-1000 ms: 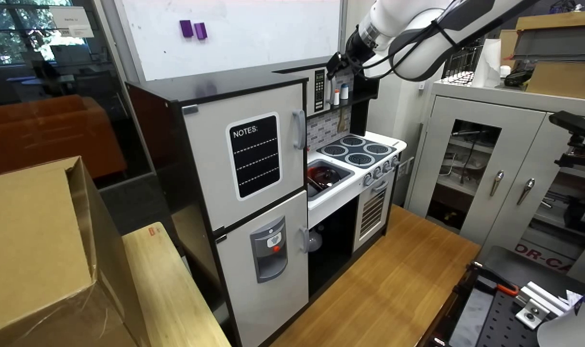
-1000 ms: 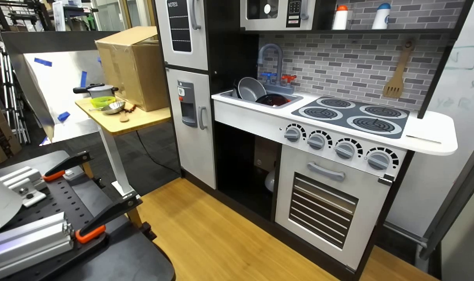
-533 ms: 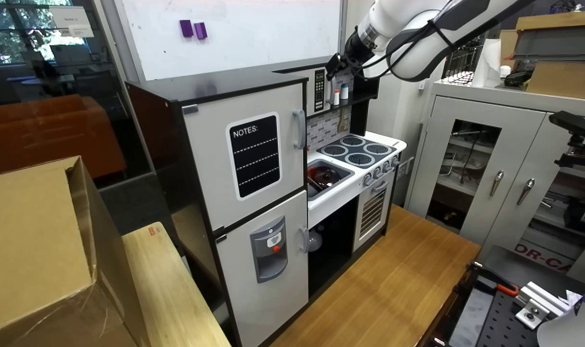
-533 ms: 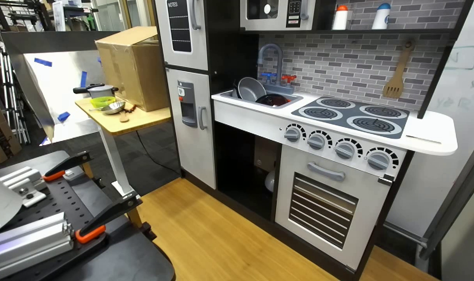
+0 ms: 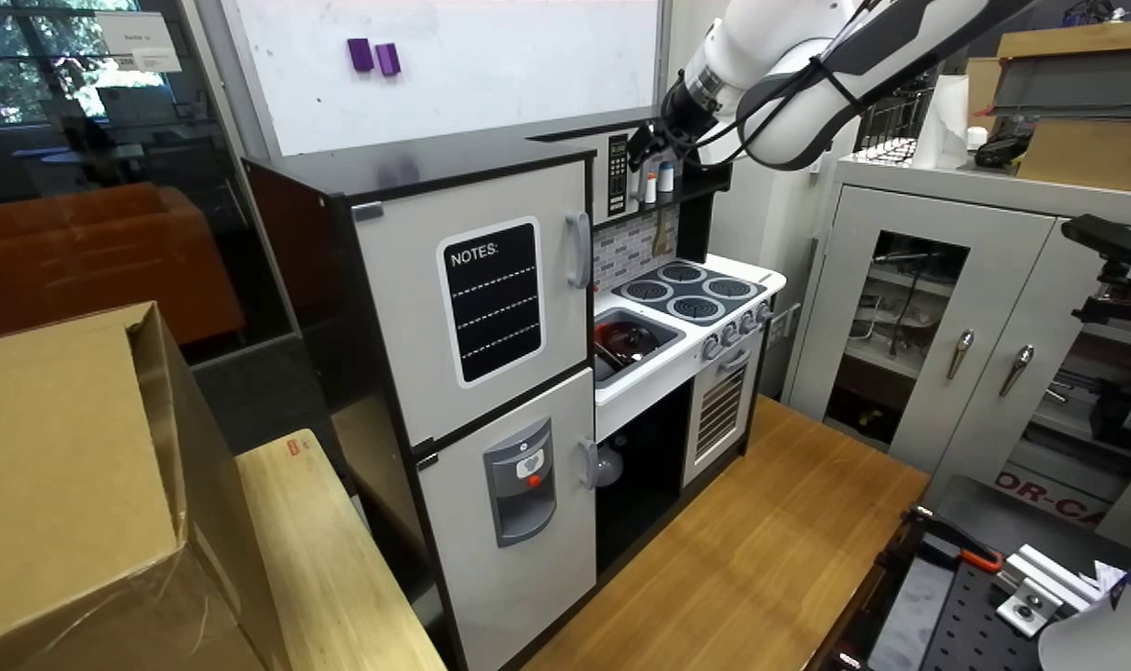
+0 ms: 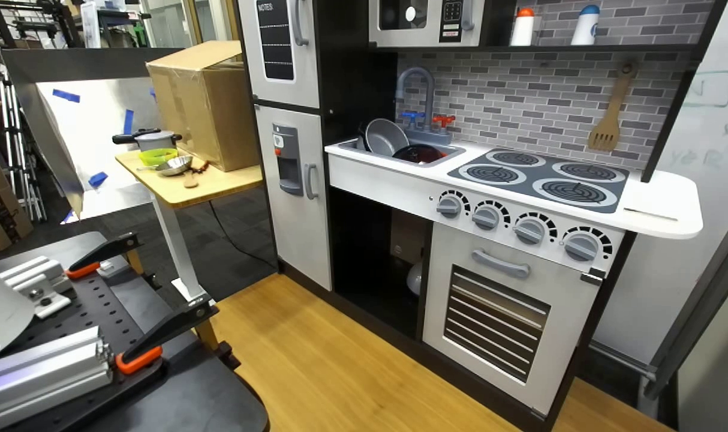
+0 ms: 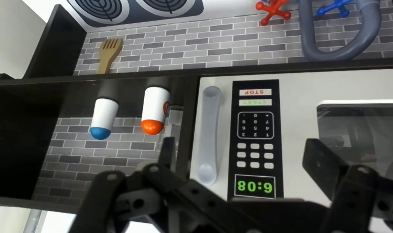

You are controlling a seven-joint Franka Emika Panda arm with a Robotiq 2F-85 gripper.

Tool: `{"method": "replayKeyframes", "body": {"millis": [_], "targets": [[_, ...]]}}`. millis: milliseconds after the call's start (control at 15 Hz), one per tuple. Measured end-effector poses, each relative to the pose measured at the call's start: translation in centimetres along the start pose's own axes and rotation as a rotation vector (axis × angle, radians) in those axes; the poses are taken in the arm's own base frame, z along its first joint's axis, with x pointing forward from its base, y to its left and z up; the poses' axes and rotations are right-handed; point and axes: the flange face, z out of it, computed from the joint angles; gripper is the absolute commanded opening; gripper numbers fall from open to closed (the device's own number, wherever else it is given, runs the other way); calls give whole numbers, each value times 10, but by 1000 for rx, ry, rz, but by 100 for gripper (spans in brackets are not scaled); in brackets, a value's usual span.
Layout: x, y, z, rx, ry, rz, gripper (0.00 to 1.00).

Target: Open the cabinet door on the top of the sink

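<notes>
The cabinet door above the sink is a cream microwave-style door, closed, with a black keypad panel and dark window. It stands upside down in the wrist view and also shows in both exterior views. Its grey bar handle shows at the door's edge, and in an exterior view. My gripper is open and empty in front of the door. The handle appears between the fingers in the wrist view, nearer the left one, without visible contact. In an exterior view the gripper partly covers the handle.
An open shelf beside the door holds an orange-topped bottle and a blue-topped bottle. Below are the faucet, the sink with pans, and the stove. A tall fridge cabinet stands beside the sink.
In an exterior view the arm and gripper have moved slightly down, toward the door handle. The door and the other objects have not moved.
</notes>
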Motion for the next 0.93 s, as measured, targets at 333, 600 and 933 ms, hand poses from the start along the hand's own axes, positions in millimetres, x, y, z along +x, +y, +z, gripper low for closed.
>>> {"method": "replayKeyframes", "body": {"millis": [333,600,933], "targets": [[11,4,6,-5,14,-2,100],[12,3,10,-2,13,-6,100],[11,2,10,-1,11,-2,100]]}}
